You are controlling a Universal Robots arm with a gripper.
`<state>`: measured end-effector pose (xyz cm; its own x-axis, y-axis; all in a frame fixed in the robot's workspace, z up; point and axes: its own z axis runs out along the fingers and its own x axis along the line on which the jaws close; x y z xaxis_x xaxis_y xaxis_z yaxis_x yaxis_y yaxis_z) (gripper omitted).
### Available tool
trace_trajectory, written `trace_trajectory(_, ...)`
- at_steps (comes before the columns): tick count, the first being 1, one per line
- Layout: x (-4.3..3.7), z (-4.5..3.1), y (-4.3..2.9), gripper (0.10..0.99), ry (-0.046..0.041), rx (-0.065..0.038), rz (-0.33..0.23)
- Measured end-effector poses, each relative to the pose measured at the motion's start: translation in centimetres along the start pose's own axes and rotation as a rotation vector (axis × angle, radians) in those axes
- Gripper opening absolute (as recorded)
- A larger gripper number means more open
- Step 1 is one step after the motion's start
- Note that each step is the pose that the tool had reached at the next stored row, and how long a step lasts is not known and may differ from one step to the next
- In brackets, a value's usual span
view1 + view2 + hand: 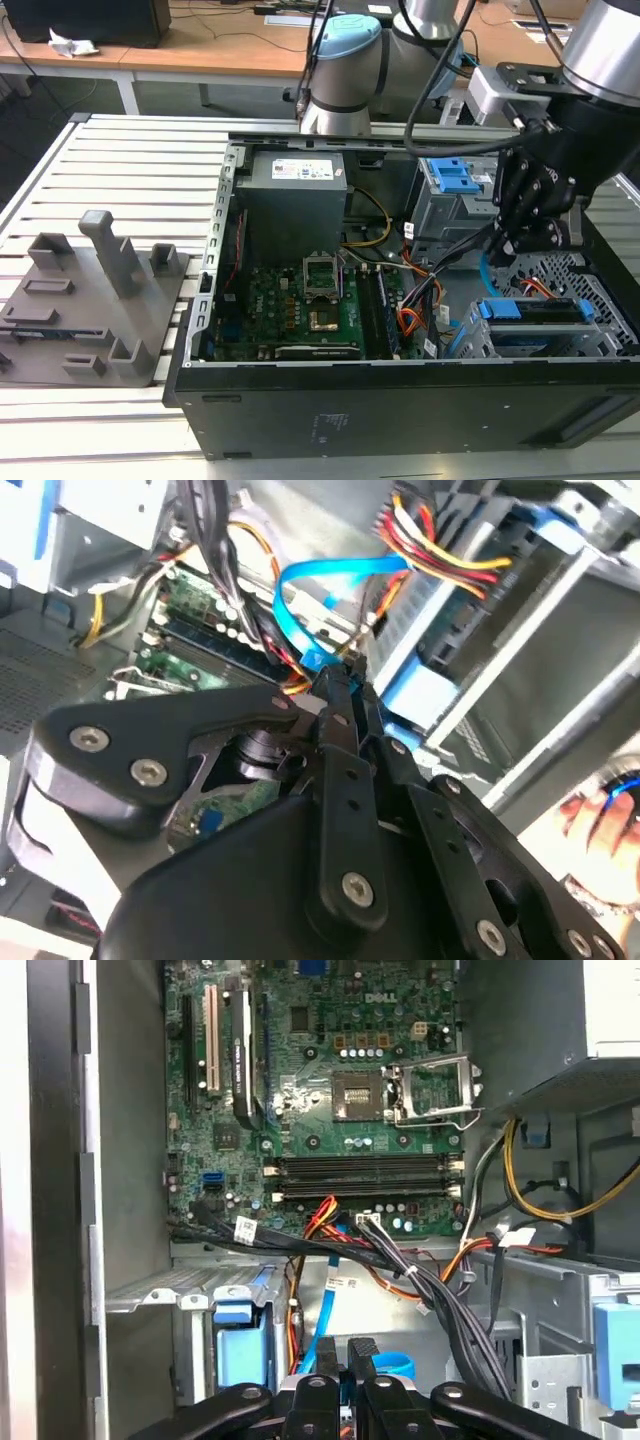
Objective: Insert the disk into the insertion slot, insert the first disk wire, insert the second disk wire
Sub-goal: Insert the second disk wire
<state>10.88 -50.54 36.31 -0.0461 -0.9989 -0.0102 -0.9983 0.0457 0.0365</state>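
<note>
Gripper [335, 685] | clenched on blue flat cable [300, 610] | disk [535, 311] seated in insertion slot [560, 345]

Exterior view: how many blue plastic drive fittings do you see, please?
2: the latch on the taller cage, the disk carrier in the low bay; others may be hidden.

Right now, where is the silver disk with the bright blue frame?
In the exterior view, the silver-grey disk in its blue carrier sits in the grey perforated metal bay at the case's right, below the black gripper.
</note>
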Motion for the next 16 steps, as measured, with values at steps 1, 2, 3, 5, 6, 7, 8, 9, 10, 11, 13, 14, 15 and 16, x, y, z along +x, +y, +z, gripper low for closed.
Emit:
trace_trajectory(1,0.89,0.08,-0.06,0.161,-0.0022,0.0,0.0)
trace_trajectory(2,1.72,0.13,-0.12,0.161,-0.0025,-0.001,0.0)
trace_trajectory(3,2.18,0.18,-0.17,0.161,-0.0031,-0.001,0.0)
trace_trajectory(5,3.03,0.31,-0.48,0.161,-0.0029,-0.004,0.0)
trace_trajectory(6,3.21,0.39,-0.7,0.161,-0.0029,-0.005,0.0)
trace_trajectory(7,3.28,0.6,-1.22,0.161,-0.0029,-0.009,0.0)
trace_trajectory(8,3.28,0.76,-1.52,0.161,-0.0026,-0.01,0.0)
trace_trajectory(9,3.27,0.89,-1.75,0.161,-0.0026,-0.011,0.0)
trace_trajectory(10,3.26,1.0,-2.09,0.161,-0.0026,-0.012,0.0)
trace_trajectory(11,3.24,1.08,-2.43,0.161,-0.0024,-0.013,0.0)
trace_trajectory(13,3.23,1.14,-2.82,0.161,-0.0026,-0.014,0.0)
trace_trajectory(14,3.21,1.21,-3.07,0.161,-0.0026,-0.014,0.0)
trace_trajectory(15,3.2,1.28,-3.29,0.161,-0.0026,-0.015,0.0)
trace_trajectory(16,3.2,1.31,-3.42,0.161,-0.0025,-0.015,0.0)
